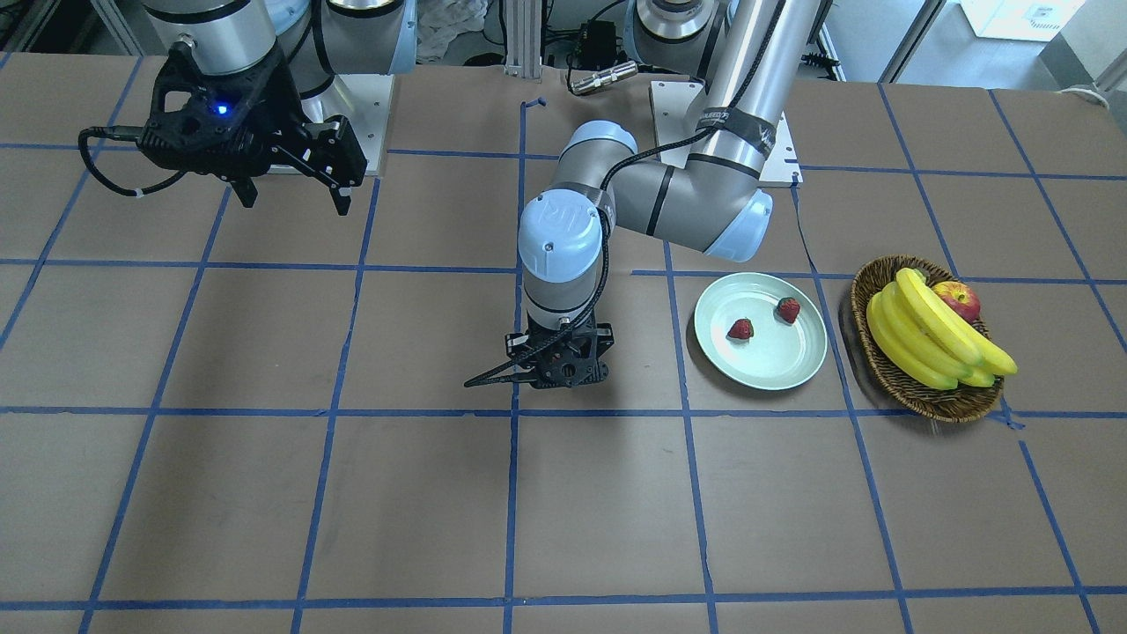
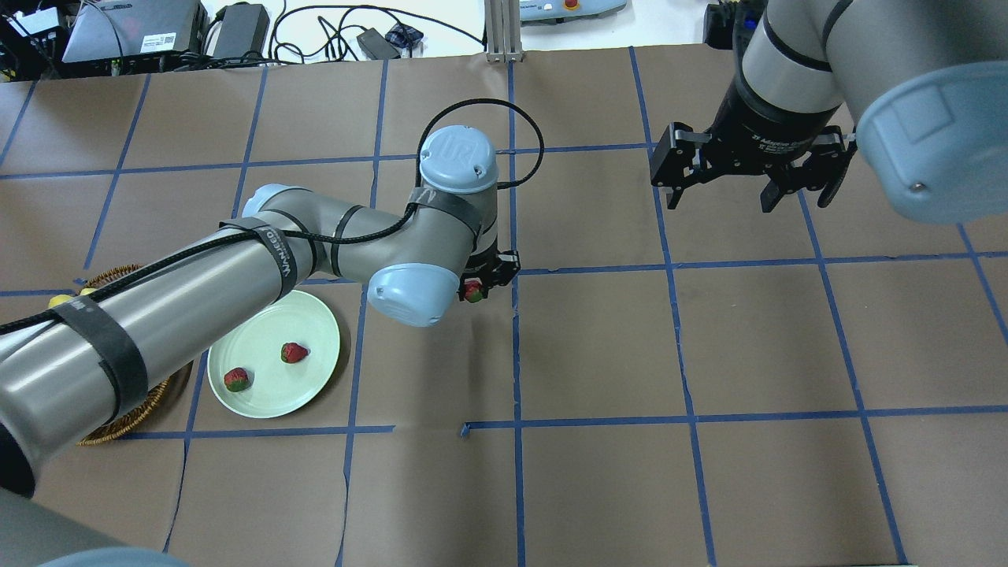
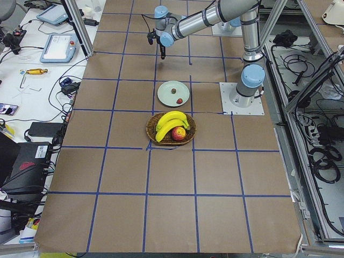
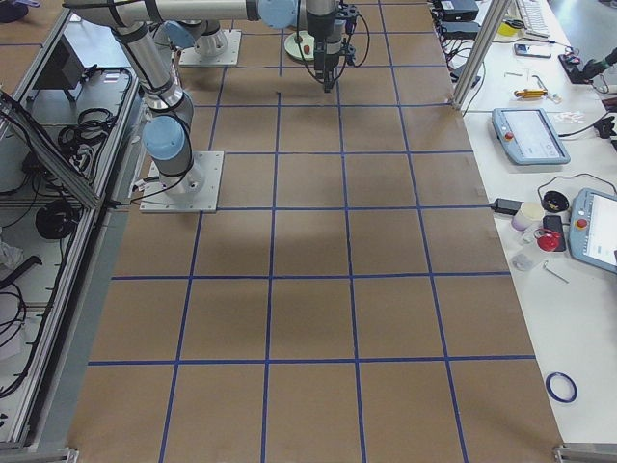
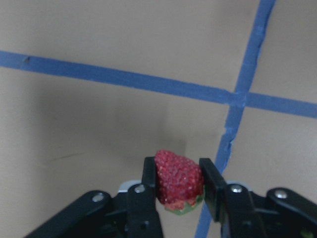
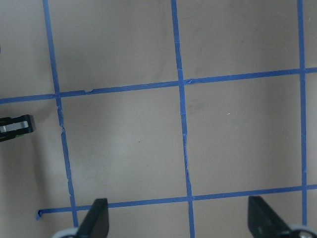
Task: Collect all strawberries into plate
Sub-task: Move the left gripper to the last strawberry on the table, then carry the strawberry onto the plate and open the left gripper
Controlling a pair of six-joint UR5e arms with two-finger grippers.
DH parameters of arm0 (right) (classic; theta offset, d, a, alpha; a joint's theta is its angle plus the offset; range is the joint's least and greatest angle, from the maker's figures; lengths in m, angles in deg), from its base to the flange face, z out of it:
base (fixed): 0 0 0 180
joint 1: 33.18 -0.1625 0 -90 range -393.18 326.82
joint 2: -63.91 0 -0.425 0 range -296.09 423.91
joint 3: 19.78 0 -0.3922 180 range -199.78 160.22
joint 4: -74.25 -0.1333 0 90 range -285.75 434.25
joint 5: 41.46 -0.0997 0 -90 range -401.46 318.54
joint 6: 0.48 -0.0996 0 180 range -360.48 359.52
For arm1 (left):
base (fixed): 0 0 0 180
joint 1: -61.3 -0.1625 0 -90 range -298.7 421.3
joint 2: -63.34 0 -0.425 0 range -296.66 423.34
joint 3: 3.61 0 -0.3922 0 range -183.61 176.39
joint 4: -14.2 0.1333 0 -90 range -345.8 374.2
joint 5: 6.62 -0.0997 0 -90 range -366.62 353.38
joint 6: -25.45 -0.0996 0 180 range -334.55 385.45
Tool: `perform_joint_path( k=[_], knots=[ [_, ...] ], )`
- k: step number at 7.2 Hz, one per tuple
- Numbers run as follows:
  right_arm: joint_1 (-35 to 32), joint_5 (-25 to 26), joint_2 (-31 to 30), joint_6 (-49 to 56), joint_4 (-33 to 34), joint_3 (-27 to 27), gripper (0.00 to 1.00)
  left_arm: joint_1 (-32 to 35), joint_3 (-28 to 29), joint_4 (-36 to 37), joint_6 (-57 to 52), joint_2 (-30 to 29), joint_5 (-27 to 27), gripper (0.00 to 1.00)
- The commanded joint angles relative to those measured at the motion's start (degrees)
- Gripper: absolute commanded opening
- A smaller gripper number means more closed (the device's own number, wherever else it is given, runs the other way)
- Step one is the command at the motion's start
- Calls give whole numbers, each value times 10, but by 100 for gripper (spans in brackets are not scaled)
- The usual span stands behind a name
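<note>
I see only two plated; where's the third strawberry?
The third strawberry is clamped in the left end effector, mid-table, right of the plate in the overhead view.

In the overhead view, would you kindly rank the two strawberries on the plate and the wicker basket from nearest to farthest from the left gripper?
1. Middle strawberry, near the centre of the plate.
2. Rim strawberry, by its lower-left edge.
3. Wicker basket, farthest left.

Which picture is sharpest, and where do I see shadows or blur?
Left wrist view: the strawberry in the left gripper is fairly crisp, the blue tape behind it softer, a dim shadow on the paper. Front-facing view: a soft shadow lies beneath that gripper. Overhead view: evenly lit.
</note>
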Motion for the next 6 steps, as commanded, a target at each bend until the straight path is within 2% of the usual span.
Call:
perform_joint_path(
  k=[1, 4, 6],
  knots=[
    [0, 0, 0, 0, 0, 0, 100, -38, -31, -80, -88, 59, -35, 2],
    [0, 0, 0, 0, 0, 0, 100, -164, -107, -95, -271, 113, -65, 3],
    [0, 0, 0, 0, 0, 0, 100, -244, -138, -93, -381, 126, -69, 3]
  ],
)
